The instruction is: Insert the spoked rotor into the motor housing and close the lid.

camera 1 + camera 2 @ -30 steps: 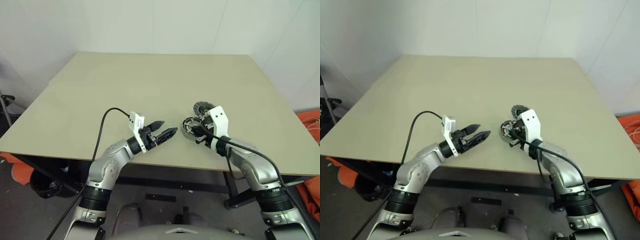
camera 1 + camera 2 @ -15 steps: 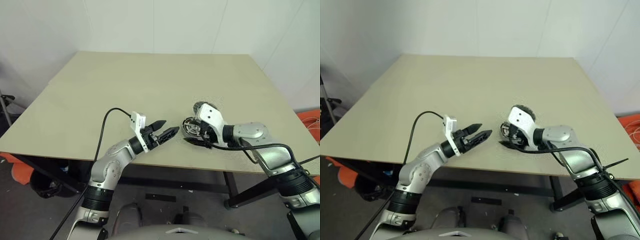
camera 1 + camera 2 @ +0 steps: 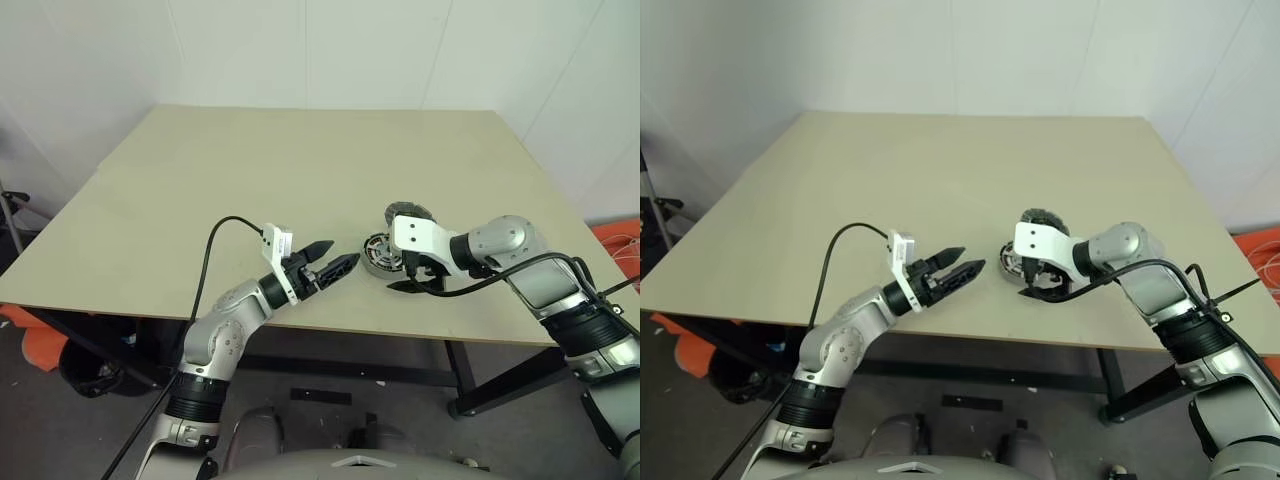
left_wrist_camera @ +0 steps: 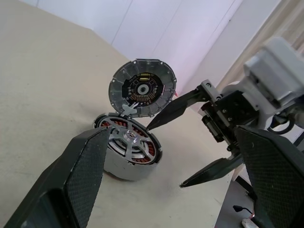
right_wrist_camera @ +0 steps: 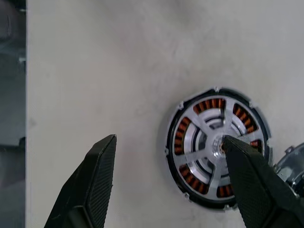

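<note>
The motor housing (image 3: 380, 254) stands near the table's front edge, with copper windings showing around its rim (image 4: 151, 154). Inside it lies the spoked rotor (image 5: 214, 145), silver face up (image 4: 127, 138). The lid (image 4: 142, 88) stands tilted up at the housing's far edge (image 3: 408, 213), its inner face showing. My right gripper (image 3: 411, 277) is open, pointing down just to the right of the housing, holding nothing. Left of the housing, my left gripper (image 3: 338, 256) is open and empty, pointing at it.
The beige table (image 3: 300, 160) stretches bare behind the parts. Its front edge (image 3: 330, 325) runs close below both grippers. A black cable (image 3: 215, 240) loops from my left wrist.
My right gripper has opened from shut. Its arm has swung out to the right and the wrist has rolled, so the fingers point down beside the housing. The left arm has not moved.
</note>
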{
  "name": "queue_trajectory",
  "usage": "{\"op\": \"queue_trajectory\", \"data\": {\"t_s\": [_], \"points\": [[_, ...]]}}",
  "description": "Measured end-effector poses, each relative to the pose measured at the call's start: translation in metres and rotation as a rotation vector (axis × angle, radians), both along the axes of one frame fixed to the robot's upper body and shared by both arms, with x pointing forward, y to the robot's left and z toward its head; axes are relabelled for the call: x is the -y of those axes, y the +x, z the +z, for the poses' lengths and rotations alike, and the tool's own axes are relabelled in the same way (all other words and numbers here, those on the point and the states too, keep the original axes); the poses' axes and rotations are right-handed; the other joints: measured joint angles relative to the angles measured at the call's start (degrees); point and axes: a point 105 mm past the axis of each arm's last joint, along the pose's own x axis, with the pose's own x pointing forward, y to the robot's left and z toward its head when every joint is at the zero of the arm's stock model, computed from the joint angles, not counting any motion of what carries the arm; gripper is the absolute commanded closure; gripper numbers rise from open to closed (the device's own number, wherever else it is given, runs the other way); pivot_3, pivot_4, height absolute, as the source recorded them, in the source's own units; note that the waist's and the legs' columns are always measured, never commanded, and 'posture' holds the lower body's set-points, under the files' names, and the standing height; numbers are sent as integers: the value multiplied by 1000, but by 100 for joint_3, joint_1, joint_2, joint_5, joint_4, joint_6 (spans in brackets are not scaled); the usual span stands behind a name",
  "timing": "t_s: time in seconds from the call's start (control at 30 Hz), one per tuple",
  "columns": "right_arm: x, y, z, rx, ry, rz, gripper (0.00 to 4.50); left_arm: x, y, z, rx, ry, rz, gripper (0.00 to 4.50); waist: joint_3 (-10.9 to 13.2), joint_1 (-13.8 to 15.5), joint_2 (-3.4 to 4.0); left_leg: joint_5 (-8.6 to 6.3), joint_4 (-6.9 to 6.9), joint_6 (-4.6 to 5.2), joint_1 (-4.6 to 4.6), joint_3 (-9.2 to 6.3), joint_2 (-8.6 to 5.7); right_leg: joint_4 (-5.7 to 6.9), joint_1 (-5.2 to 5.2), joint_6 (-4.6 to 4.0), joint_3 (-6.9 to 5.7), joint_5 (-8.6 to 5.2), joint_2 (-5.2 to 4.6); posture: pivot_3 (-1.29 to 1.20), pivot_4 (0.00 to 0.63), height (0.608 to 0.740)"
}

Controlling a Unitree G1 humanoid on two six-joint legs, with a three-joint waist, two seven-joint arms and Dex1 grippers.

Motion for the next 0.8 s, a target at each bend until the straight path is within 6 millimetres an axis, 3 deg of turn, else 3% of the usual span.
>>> {"op": "queue_trajectory", "data": {"t_s": [0.17,0.27,0.6,0.8], "points": [[1,2,-6,-13,-15,11,477,0,-1,-1,-6,-2,2,0,0,-1,0,-2,5,4,-2,0,1,4,-2,-3,0,-1,0,0,0,740],[-1,3,-11,-24,-23,21,1049,0,-1,-1,-7,-2,3,0,0,-3,0,-3,14,6,-4,0,3,8,-2,-3,0,-1,0,0,0,740],[-3,7,-12,-23,-43,55,4458,0,-1,0,-8,-1,2,0,0,-4,0,-9,31,14,-3,0,6,13,3,-3,0,0,0,0,0,740],[-2,7,-12,-24,-49,56,4458,0,-1,0,-8,1,3,0,0,-15,0,-9,32,15,-4,1,8,13,2,-3,0,0,1,0,0,740]]}}
